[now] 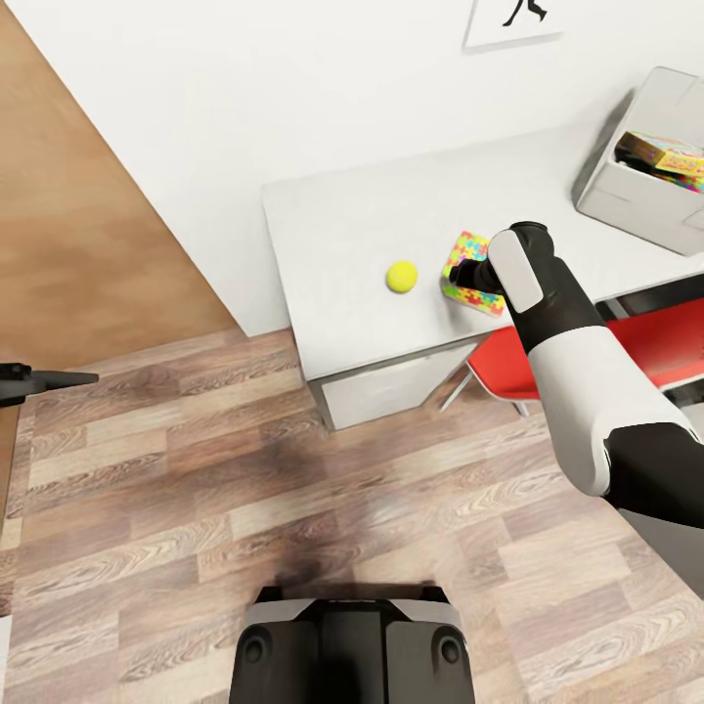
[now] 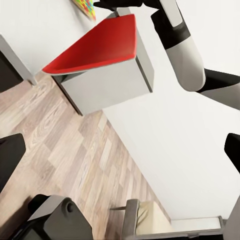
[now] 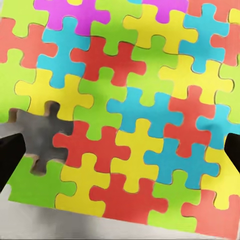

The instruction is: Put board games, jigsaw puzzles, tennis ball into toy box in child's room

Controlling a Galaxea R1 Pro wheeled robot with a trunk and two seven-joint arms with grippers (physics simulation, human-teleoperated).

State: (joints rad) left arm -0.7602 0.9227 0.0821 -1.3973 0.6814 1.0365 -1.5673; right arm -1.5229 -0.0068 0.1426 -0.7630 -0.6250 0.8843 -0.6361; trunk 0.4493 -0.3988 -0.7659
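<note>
Head view: right end effector (image 1: 476,275) sits centre-right of frame, directly against the jigsaw puzzle (image 1: 467,275) on the tabletop (image 1: 332,235); whether it is open or closed I cannot tell here. Tennis ball (image 1: 401,277) lies just left of the puzzle. Toy box (image 1: 626,191) is upper right, holding a colourful box. Left end effector (image 1: 59,379), at the left edge, is well apart; state unclear.

Left wrist view: red chair (image 2: 100,47) at upper centre.

Right wrist view: puzzle face dead ahead, very close; dark fingertips (image 3: 10,155) at both side edges, spread, gripping nothing. Right arm is nearer.

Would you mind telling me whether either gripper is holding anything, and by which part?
Nothing is visibly held. The right gripper is open against the jigsaw puzzle face; the left gripper holds nothing visible.
</note>
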